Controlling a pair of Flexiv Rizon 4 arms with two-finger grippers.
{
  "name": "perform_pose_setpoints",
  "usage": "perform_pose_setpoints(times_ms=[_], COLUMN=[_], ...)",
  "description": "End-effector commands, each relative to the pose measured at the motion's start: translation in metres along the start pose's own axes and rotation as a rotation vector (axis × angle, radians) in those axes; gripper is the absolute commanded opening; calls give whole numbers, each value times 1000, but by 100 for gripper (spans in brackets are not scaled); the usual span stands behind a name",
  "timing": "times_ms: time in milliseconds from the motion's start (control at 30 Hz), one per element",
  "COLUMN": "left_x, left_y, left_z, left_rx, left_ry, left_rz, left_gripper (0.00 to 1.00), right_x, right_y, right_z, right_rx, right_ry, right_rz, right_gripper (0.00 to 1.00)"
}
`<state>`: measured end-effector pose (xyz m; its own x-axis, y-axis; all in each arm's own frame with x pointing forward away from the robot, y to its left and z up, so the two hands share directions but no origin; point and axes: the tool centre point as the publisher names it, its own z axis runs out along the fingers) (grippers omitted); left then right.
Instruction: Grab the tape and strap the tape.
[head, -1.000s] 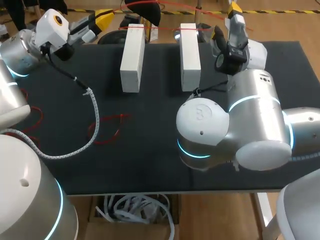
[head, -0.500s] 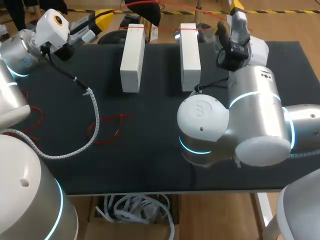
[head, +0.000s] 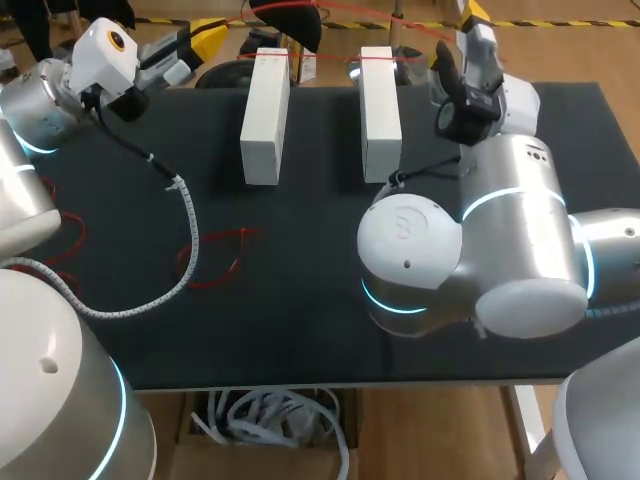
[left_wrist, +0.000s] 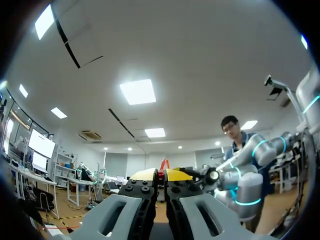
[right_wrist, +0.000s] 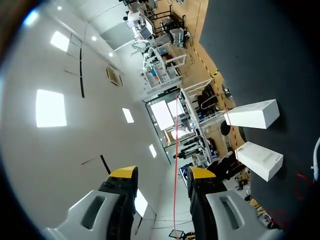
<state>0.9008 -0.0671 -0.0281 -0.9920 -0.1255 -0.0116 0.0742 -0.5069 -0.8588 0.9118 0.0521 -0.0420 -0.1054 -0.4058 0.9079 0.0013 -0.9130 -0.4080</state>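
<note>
A thin red tape (head: 325, 58) runs taut above the table's far edge, over the ends of two white boxes (head: 265, 115) (head: 380, 110). At the far left my left gripper (head: 205, 38) is shut on one end of it; in the left wrist view a bit of red tape (left_wrist: 161, 173) pokes out between the closed yellow tips of the left gripper (left_wrist: 161, 176). My right gripper (head: 470, 12) is at the far right, beyond the table's back edge. In its own view the right gripper (right_wrist: 161, 176) stands open, and the red tape (right_wrist: 175, 150) passes through the gap between its fingers.
A second red loop (head: 215, 255) lies on the black table (head: 300, 330) left of the middle. The left arm's spiral-wrapped cable (head: 185, 210) curves across the table beside it. My right arm's bulky joints cover the table's right half.
My right arm has shifted slightly to the right with its gripper still at the far edge. The left arm and the tape have not moved.
</note>
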Motion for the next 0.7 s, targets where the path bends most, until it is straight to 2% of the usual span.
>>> perform_pose_setpoints(times_ms=[33,333,500,700], left_x=[-1,-1,-1,-1], left_y=[1,1,1,1], left_z=[0,0,0,0], left_rx=[2,2,2,2], left_ry=[2,2,2,2], left_rz=[1,1,1,1], left_gripper=[0,0,0,0], right_x=[3,6,7,6], right_y=[1,1,0,-2], right_z=[-2,-2,-2,-3], right_rx=[-3,-8,-7,-2], right_ry=[-5,2,1,-4], right_rz=[0,7,12,15], right_gripper=[41,40,32,30])
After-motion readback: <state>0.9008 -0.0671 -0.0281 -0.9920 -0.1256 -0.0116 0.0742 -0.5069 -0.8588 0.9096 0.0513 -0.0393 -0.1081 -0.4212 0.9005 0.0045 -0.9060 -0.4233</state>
